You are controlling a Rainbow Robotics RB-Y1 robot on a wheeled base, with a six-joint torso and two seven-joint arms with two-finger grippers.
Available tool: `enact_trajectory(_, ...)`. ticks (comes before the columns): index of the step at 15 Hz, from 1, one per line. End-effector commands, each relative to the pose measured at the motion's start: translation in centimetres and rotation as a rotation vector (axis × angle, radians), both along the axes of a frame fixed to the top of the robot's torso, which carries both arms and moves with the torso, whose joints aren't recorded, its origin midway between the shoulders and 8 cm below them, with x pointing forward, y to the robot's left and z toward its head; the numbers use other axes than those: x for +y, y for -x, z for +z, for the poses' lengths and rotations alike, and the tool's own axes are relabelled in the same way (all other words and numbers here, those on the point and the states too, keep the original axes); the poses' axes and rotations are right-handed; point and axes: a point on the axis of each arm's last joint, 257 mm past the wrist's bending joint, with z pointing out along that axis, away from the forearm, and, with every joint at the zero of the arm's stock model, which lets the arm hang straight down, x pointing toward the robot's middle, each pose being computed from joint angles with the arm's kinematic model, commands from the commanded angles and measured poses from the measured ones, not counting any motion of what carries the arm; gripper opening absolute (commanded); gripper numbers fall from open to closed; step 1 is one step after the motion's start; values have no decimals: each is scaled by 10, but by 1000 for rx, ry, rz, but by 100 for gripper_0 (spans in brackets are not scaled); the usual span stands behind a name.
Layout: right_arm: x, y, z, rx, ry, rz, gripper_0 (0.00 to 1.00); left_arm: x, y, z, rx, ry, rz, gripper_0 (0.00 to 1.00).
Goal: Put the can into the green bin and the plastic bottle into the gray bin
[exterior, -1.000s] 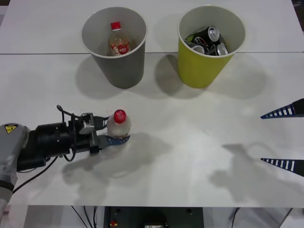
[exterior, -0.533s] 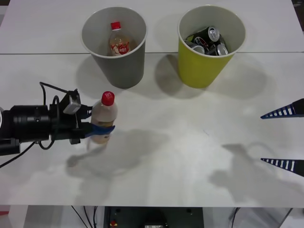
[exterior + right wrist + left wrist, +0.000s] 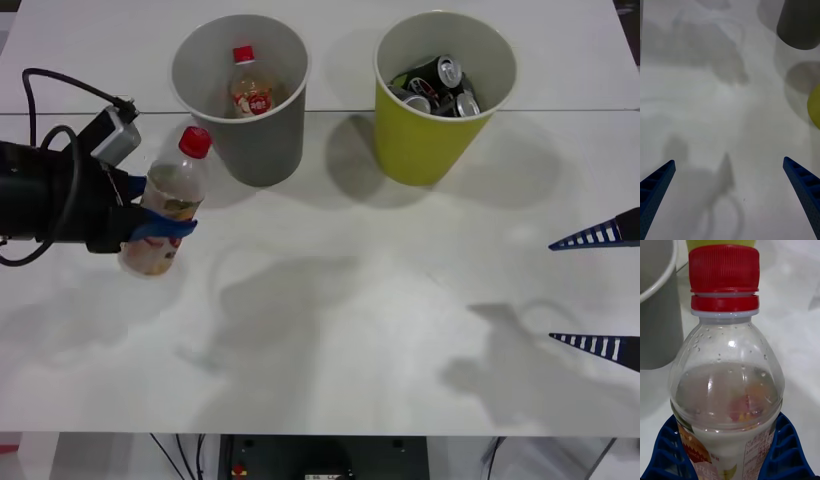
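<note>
My left gripper (image 3: 150,228) is shut on the plastic bottle (image 3: 165,200), a clear one with a red cap, held tilted above the table at the left, short of the gray bin (image 3: 243,95). In the left wrist view the bottle (image 3: 727,367) sits between my blue fingers (image 3: 662,450), with the gray bin (image 3: 657,303) close beside it. A second red-capped bottle (image 3: 251,88) lies inside the gray bin. The green bin (image 3: 440,95) at the back right holds several cans (image 3: 440,85). My right gripper (image 3: 598,290) is open at the right edge, nothing between its fingers (image 3: 655,187).
The two bins stand side by side at the back of the white table (image 3: 350,300). A black cable (image 3: 55,85) loops over my left wrist. In the right wrist view the gray bin (image 3: 799,24) and green bin (image 3: 815,107) are at the right edge.
My left gripper has lifted the bottle off the table and carried it left and back toward the gray bin, tilting it. The right arm has stayed still.
</note>
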Motion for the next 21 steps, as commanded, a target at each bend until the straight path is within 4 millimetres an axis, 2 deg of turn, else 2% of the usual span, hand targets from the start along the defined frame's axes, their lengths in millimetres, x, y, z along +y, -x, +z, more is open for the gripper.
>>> enact_trajectory(1,0,0,0,0,0,0,100,-1,-9,20,18,-26,41,0)
enact_trajectory(3,0,0,0,0,0,0,100,-8,-17,38,5,-59,48,0)
enact_trajectory(6,0,0,0,0,0,0,100,-20,-42,91,-60,-26,42,0)
enact_trajectory(7,0,0,0,0,0,0,100,-22,-49,102,-65,-11,41,1)
enact_trajectory(13,0,0,0,0,0,0,100,-47,-92,157,-23,-26,16,0)
enact_trajectory(17,0,0,0,0,0,0,100,-56,-120,173,32,-54,50,0)
enact_trajectory(21,0,0,0,0,0,0,100,-66,-137,168,89,-55,84,0)
